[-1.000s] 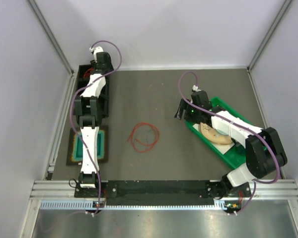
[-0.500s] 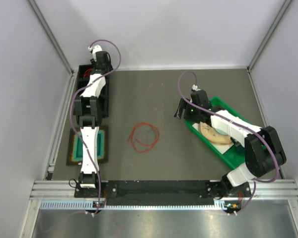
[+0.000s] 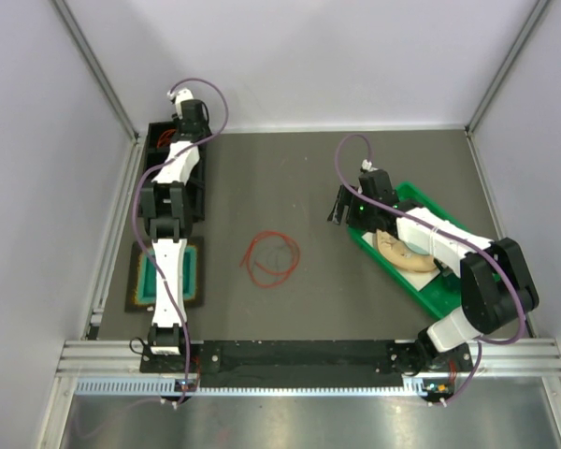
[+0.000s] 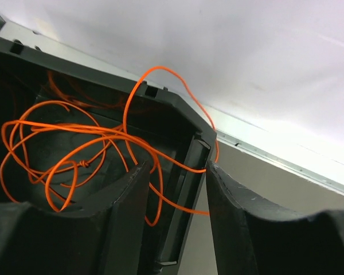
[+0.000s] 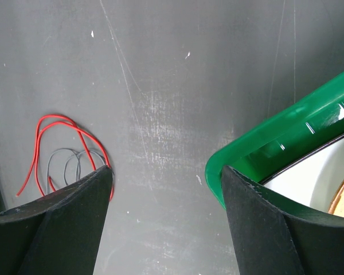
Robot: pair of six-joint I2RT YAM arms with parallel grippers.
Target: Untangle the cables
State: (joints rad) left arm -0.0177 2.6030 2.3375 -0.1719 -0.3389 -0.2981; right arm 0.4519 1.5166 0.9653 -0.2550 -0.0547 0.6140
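Cables (image 3: 270,257) lie flat in a roundish coil.

Soft even light; wall (image 4: 264,51) washed out; near fingers (image 4: 117,229) blurred.

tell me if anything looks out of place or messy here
The orange cables in the black bin are knotted, and one loop hangs out over its rim. A second red and grey tangle lies loose in the middle.

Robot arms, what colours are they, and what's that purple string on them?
Both the left arm and right arm have white shells with black joints. A purple hose loops along each. Their jaws are plain black wedges.
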